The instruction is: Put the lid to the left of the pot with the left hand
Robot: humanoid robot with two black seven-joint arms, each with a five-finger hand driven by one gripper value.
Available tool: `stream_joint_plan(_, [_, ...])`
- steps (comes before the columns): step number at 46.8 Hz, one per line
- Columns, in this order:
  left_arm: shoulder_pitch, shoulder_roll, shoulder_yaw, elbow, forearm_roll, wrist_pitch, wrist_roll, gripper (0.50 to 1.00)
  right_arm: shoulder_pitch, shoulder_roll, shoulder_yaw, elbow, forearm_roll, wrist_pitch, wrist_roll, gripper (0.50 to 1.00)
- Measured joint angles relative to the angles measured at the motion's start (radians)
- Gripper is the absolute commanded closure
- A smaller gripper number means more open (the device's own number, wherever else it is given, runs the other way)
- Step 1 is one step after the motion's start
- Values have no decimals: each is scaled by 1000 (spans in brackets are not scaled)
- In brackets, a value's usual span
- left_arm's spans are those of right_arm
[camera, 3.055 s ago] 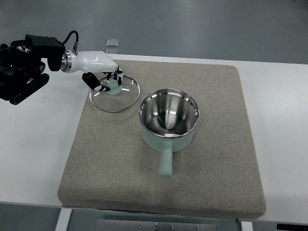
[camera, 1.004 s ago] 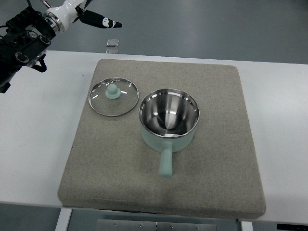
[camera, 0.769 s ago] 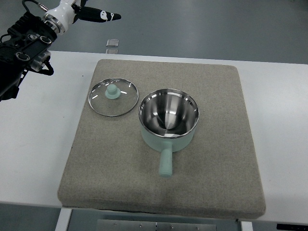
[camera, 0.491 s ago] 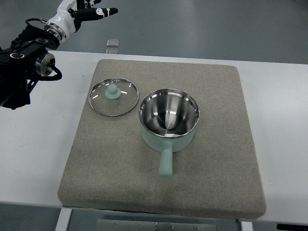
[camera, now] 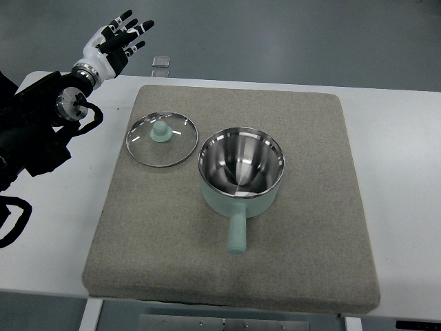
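The left hand (camera: 114,43) is hovering high near the far left corner of the desk (camera: 406,179), beyond its far edge, with its white-and-black fingers (camera: 129,29) fanned wide apart and gripping nothing. Its black arm (camera: 38,127) is reaching in from the left edge of the view and is lying over the left side of the white desk. A grey felt mat (camera: 234,269) is covering most of the desk's middle. The glass lid (camera: 162,138) is lying flat on the mat toward its far left corner, knob up, with the pale green knob (camera: 160,130) sitting in the centre of the steel-rimmed disc. The lid is resting just beside the pot (camera: 241,171), on the pot's left and a little farther back, the two rims nearly touching but appearing apart. The pot is standing upright near the centre of the mat, its shiny steel inside showing and its mint green handle (camera: 236,234) pointing toward the near edge of the desk. A small clear object (camera: 161,62) is sitting at the far edge of the desk, just behind the mat; I cannot tell what it is.
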Motion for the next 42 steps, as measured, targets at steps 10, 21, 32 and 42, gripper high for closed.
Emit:
stream_joint_plan(10, [16, -3, -47, 23, 0, -114, -6, 506, 0, 0, 0, 0, 1, 0, 0, 576])
stream_joint_plan(21, [16, -7, -59, 40, 0, -110, -5, 506, 0, 0, 0, 0, 1, 0, 0, 576])
stream_joint_plan(32, [18, -7, -73, 64, 0, -109, -8, 506, 0, 0, 0, 0, 0, 0, 0, 576])
stream_joint_plan(42, [18, -7, -82, 64, 0, -109, -8, 506, 0, 0, 9, 8, 6, 8, 0, 576])
